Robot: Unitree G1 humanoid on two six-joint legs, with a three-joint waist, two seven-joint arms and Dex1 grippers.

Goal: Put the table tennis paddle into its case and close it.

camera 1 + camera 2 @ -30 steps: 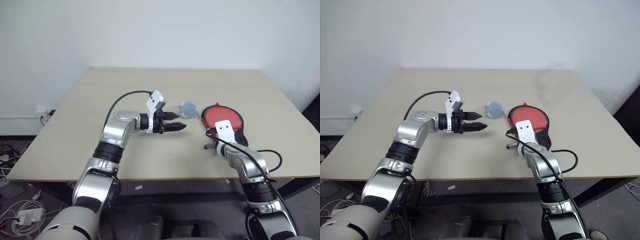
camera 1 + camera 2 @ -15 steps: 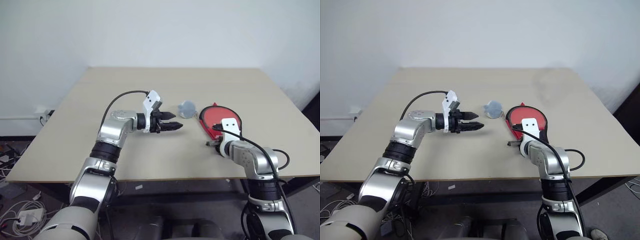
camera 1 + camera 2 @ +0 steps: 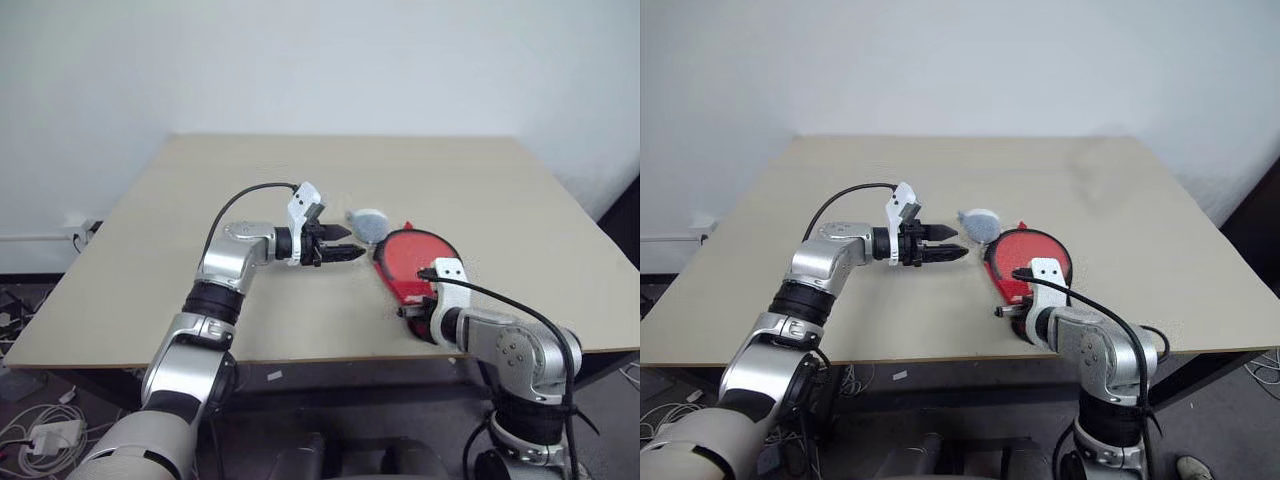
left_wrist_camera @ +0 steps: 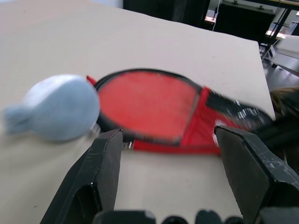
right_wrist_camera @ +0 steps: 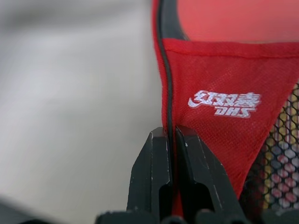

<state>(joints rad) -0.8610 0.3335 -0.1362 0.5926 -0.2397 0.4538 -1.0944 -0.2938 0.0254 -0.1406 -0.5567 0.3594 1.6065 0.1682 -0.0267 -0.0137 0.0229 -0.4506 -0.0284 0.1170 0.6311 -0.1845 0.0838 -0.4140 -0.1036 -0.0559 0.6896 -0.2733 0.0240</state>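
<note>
- Left eye view: the case lies flat on the tabletop near its front edge, toward the robot's right. The right pincer sits at the narrow near end of the case, which I take as a hold on the edging there, perhaps at the zipper. The left pincer hangs well above the tabletop, apart from the case, pointing sideways toward it, as if waiting to steady it. A grey lump rests just beyond the case's far rim.
- Right eye view: the same layout. The red round part of the case faces up, and I cannot make out any paddle handle sticking out from it. Whether the paddle sits fully inside I can't tell from here.
- Left wrist view: the left pincer's fingers stand wide apart and hold nothing. Between them I see the paddle's red face inside the black-rimmed opening, with the case's red flap folded across its near part. So the paddle looks seated, and the case not yet zipped.
- Right wrist view: the right pincer's fingers are pressed tight together on the black edging of the case, right beside the white logo and the black mesh. That grip suits dragging the edge along to close it.
</note>
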